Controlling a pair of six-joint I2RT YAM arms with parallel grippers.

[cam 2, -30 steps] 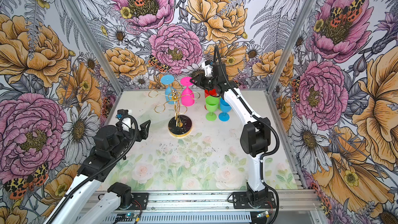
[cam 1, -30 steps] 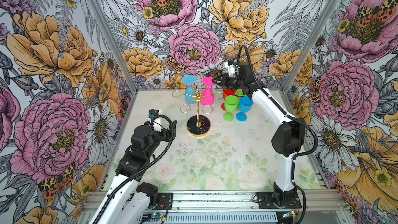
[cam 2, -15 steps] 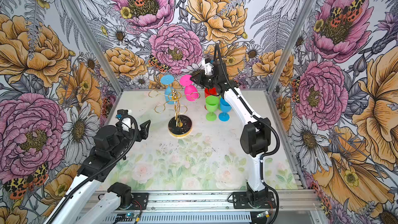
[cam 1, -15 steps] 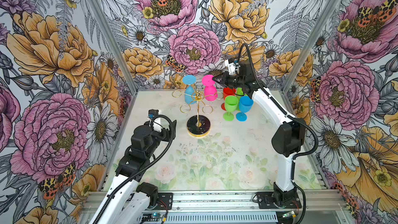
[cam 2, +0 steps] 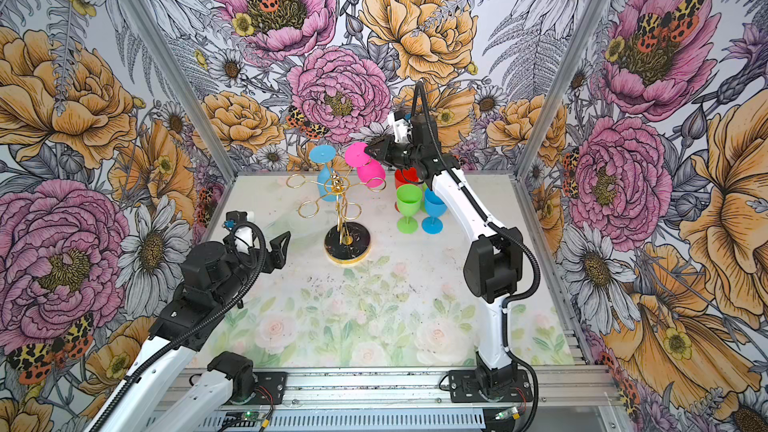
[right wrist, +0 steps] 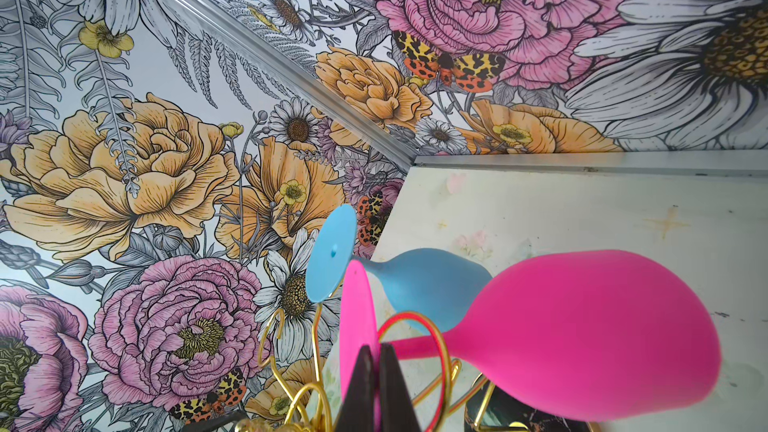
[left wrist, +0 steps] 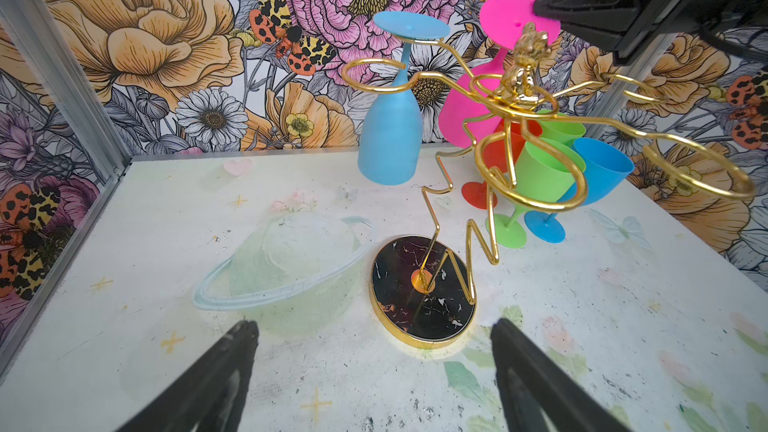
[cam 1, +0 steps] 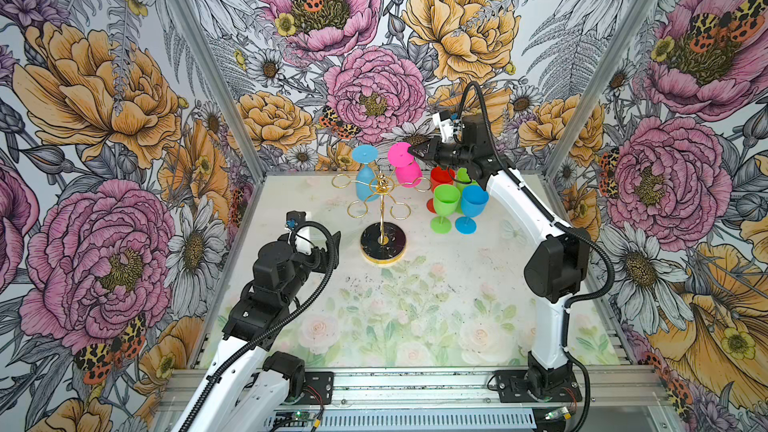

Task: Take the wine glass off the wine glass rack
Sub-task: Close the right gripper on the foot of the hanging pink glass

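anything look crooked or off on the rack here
The pink glass hangs askew on the wine glass rack: its foot is pinched by the shut right hand, while the light blue glass hangs straight.

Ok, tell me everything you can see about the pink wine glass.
The pink wine glass is hot pink, matte, plastic-looking: flat round foot, thin stem, rounded bowl. It hangs upside down and tilted at the wine glass rack, stem through a gold loop. The right gripper is shut on the foot's edge.
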